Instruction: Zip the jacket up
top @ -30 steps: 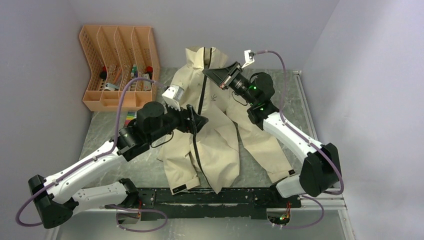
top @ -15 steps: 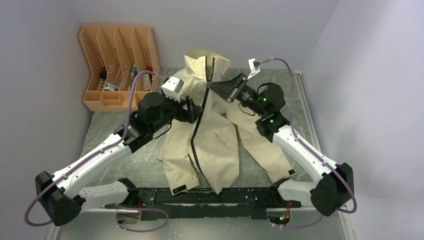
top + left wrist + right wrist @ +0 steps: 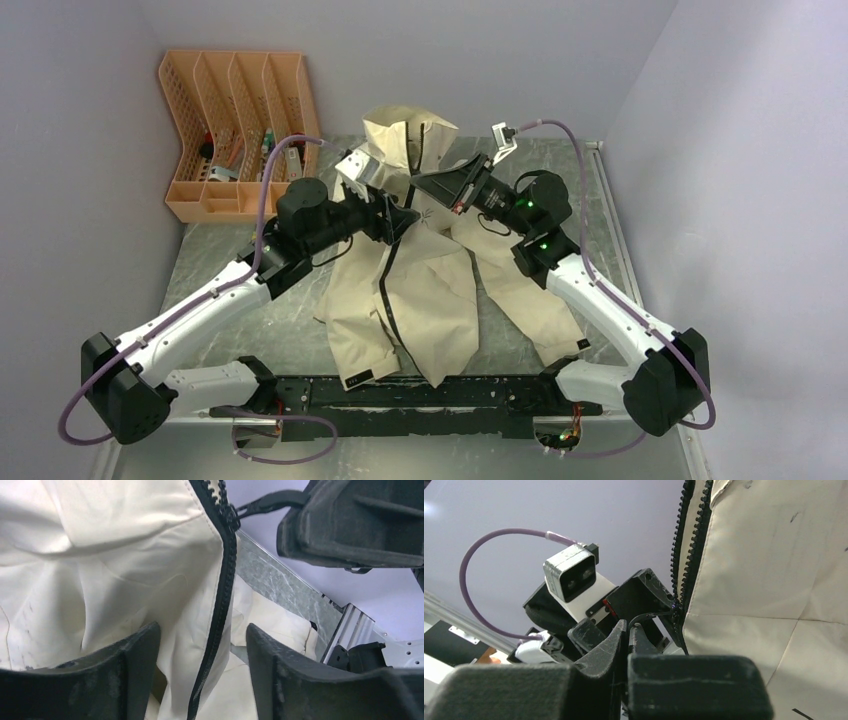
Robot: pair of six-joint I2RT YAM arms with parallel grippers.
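Cream jacket [image 3: 440, 290] zipper pull [image 3: 651, 616] pinched in right pincer [image 3: 628, 630].

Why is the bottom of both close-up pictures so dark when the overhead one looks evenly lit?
Left wrist view: the left hand fills the bottom edge with its own black fingers; the jacket behind is well lit. Right wrist view: the right hand does likewise. Top view: soft, even light, no glare.

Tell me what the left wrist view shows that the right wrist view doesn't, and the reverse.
Left wrist only: the left gripper open astride the closed zipper, and the table. Right wrist only: the left arm's camera and purple cable, and how the right gripper shuts on the pull. Both: the jacket, slider, pull.
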